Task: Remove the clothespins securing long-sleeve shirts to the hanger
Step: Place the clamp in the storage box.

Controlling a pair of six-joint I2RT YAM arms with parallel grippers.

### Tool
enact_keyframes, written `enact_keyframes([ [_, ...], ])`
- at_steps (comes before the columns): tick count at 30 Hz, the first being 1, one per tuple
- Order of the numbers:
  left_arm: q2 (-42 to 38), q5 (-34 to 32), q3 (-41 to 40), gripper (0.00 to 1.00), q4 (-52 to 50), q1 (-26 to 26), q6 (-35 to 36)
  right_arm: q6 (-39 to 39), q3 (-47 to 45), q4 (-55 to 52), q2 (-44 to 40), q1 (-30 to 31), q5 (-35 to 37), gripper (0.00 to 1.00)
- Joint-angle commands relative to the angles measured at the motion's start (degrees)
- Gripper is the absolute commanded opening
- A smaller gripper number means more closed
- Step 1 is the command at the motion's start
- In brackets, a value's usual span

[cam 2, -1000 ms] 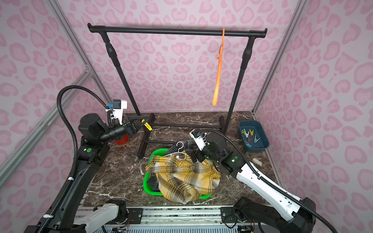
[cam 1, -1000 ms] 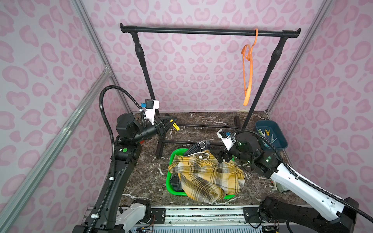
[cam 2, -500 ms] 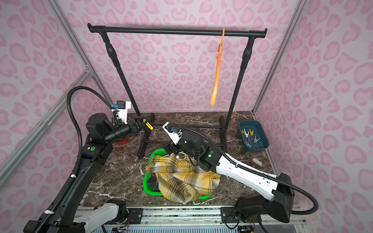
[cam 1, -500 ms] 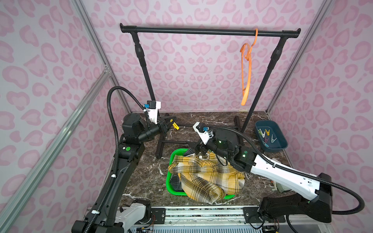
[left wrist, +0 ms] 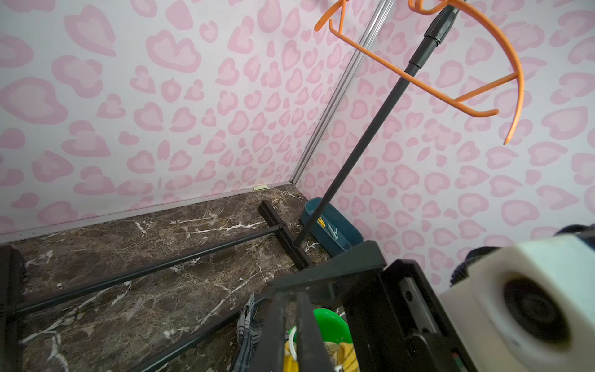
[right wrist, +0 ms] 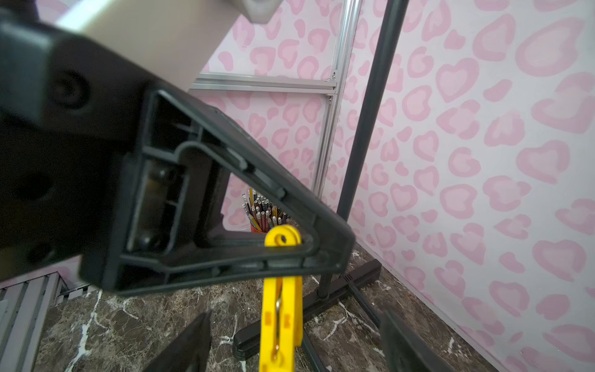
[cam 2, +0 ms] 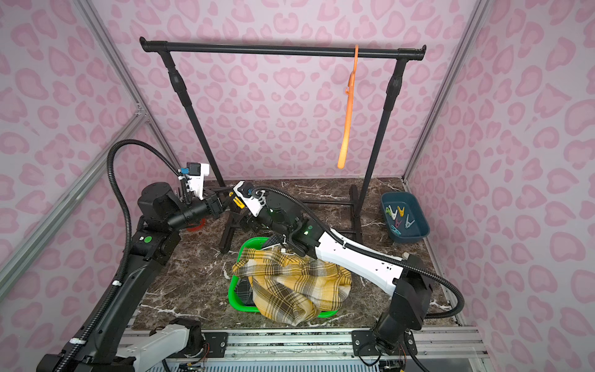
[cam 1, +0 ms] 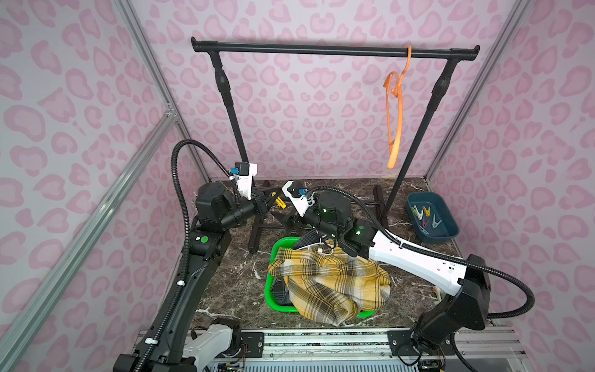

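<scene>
Clothespins [cam 1: 424,222], five, lie in one blue bin [cam 1: 433,237]; left claw [left wrist: 293,331] clenches one yellow clothespin [right wrist: 281,309]; right claw [right wrist: 301,346] gapes open.

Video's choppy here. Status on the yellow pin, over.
Left gripper shut on yellow pin. Right gripper open, jaws either side of it. Yellow shirt in basket. Rack foot beyond pin.

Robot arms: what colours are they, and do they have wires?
The left arm is mostly black with a green dot. The right arm is white with black joints and small green lights. A black ribbed hose loops along each. Each wrist carries a white camera block. The left gripper has black, triangle-shaped fingers.
</scene>
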Motion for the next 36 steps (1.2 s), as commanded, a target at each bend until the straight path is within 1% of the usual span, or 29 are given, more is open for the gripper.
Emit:
enact_keyframes([
  [1,-0.23,0.78,-0.21,0.04,1.45,-0.04,-0.28,0.12,2.18,2.31,1.43,0.13,0.07,0.79],
  [6,-0.09,1.00,-0.63,0.03,1.58,-0.07,-0.36,-0.35,4.15,2.32,3.44,0.05,0.67,0.72],
  [9,0.03,1.17,-0.74,0.04,1.57,-0.06,-0.45,-0.45,5.34,1.91,4.48,0.09,0.60,0.62],
  [10,0.01,1.22,-0.74,0.04,1.65,-0.05,-0.52,-0.41,5.49,1.88,4.67,0.05,0.58,0.57],
  [12,-0.02,1.35,-0.74,0.03,1.64,-0.07,-0.45,-0.35,5.69,1.77,4.99,0.05,0.47,0.43],
  [13,-0.05,1.39,-0.66,0.03,1.65,-0.07,-0.45,-0.49,5.69,1.82,5.03,0.06,0.18,0.35],
  [16,0.12,1.53,-0.60,0.04,1.66,-0.06,-0.50,-0.49,5.69,1.77,5.04,0.05,-0.12,0.04],
  [17,0.19,1.51,-0.65,0.04,1.67,-0.03,-0.54,-0.55,5.69,1.77,4.96,0.06,-0.08,0.00],
  [23,0.49,1.72,-0.24,0.03,1.89,-0.07,-0.67,-0.77,5.37,1.08,4.27,0.13,0.54,0.00],
  [24,0.34,1.15,-0.04,0.12,1.68,-0.07,-0.58,-0.56,5.02,1.05,3.88,0.05,1.11,0.00],
  [27,-0.67,-2.67,1.05,0.60,0.20,0.14,0.24,-0.53,2.77,0.82,1.86,0.07,2.88,0.00],
  [28,-1.44,-4.45,1.14,0.79,0.27,0.35,0.25,-0.42,1.48,0.72,0.84,-0.03,3.63,0.00],
  [29,-2.39,-6.25,0.87,0.93,0.88,0.58,0.25,-0.41,-0.57,0.40,-0.53,-0.04,4.28,0.00],
  [30,-3.32,-7.67,0.51,0.97,1.61,0.85,0.29,-0.18,-2.40,0.12,-1.96,-0.04,4.93,0.00],
  [31,-4.45,-9.09,-0.12,0.99,2.70,1.13,0.25,0.68,-4.22,0.06,-3.92,-0.05,6.32,0.00],
  [34,-6.42,-10.75,-0.85,0.97,3.95,1.98,0.64,3.16,-11.47,-1.72,-11.32,-0.35,11.14,0.00],
  [36,-6.78,-11.30,-0.78,0.97,3.39,2.26,0.78,5.73,-16.27,-4.34,-17.10,-0.80,16.52,0.00],
])
